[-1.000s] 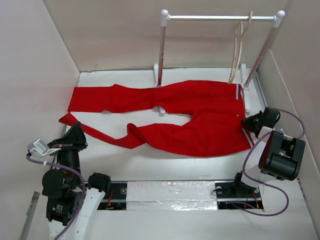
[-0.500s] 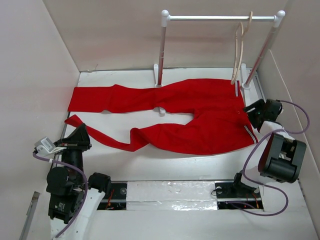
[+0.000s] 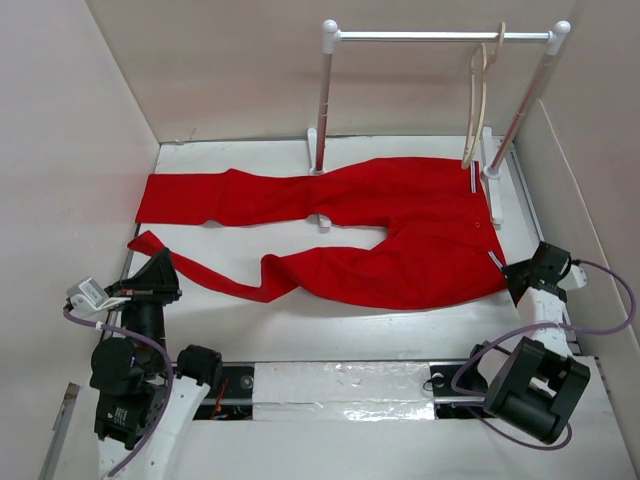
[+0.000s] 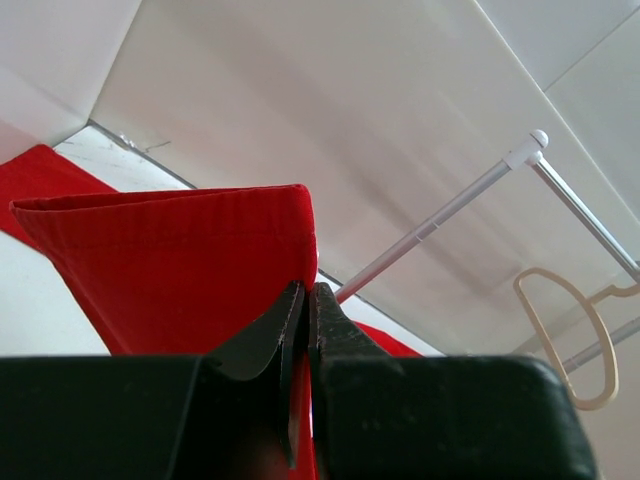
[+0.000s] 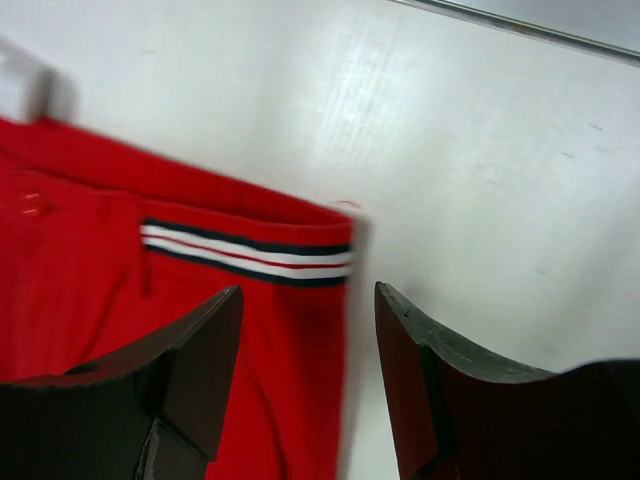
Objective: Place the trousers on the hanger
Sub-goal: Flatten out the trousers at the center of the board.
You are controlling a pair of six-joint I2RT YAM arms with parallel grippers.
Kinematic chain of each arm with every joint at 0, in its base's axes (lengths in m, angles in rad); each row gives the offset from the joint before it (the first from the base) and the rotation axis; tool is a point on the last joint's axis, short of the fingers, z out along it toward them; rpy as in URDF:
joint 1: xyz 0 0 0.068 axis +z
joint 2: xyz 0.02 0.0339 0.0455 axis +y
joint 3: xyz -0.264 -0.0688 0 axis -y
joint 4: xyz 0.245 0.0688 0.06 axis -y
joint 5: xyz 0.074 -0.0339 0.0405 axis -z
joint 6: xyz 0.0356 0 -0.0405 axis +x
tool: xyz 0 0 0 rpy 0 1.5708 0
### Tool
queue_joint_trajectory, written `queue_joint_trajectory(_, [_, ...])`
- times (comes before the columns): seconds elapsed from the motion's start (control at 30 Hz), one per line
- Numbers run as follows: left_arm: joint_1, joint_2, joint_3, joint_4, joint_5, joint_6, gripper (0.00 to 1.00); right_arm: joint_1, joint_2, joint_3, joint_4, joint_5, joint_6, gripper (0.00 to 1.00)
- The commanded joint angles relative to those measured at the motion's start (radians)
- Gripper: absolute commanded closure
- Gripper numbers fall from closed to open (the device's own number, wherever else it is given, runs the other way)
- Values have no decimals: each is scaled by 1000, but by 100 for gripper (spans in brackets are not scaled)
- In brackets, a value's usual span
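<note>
White bench (image 3: 400, 335) bore trousers (image 3: 400, 225); L end effector (image 4: 304, 300) clamped on leg hem, lower left; R end effector (image 5: 308, 300) was apart over waistband.

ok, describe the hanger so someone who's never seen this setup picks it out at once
At the far edge of the table stands a rack: white posts, silver bar. The hanger hooks on that bar near the right post, above the waist end of the red trousers. It is thin, pale wood-coloured and curved, unlike the straight white posts.
</note>
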Motion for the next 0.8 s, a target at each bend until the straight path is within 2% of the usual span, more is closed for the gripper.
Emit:
queue_joint_trajectory(0.0, [-19, -91, 1, 65, -39, 14, 100, -48, 14, 36, -114, 53, 8, 39])
queue_joint_trajectory(0.2, [-30, -103, 5, 54, -73, 23, 100, -48, 46, 28, -62, -71, -5, 40])
queue_joint_trajectory(0.27, [-39, -103, 5, 54, -75, 25, 100, -48, 86, 36, -2, -118, -36, 40])
queue_joint_trajectory(0.37, [-39, -97, 5, 52, -78, 28, 100, -48, 178, 80, -8, -148, -59, 41])
queue_joint_trajectory(0.47, [-39, -90, 7, 48, -78, 28, 100, -48, 244, 125, -1, -206, -71, 50])
queue_joint_trajectory(0.57, [-39, -73, 13, 35, -88, 26, 100, -48, 240, 136, 6, -218, -73, 91])
queue_joint_trajectory(0.6, [-39, -70, 15, 26, -96, 25, 100, -48, 218, 139, 0, -215, -73, 100])
queue_joint_trajectory(0.67, [-39, -65, 22, 17, -107, 16, 100, -48, 146, 140, -26, -200, -68, 100])
queue_joint_trajectory(0.77, [-39, -59, 21, 19, -130, 11, 100, -48, -47, 186, -94, -105, -77, 100])
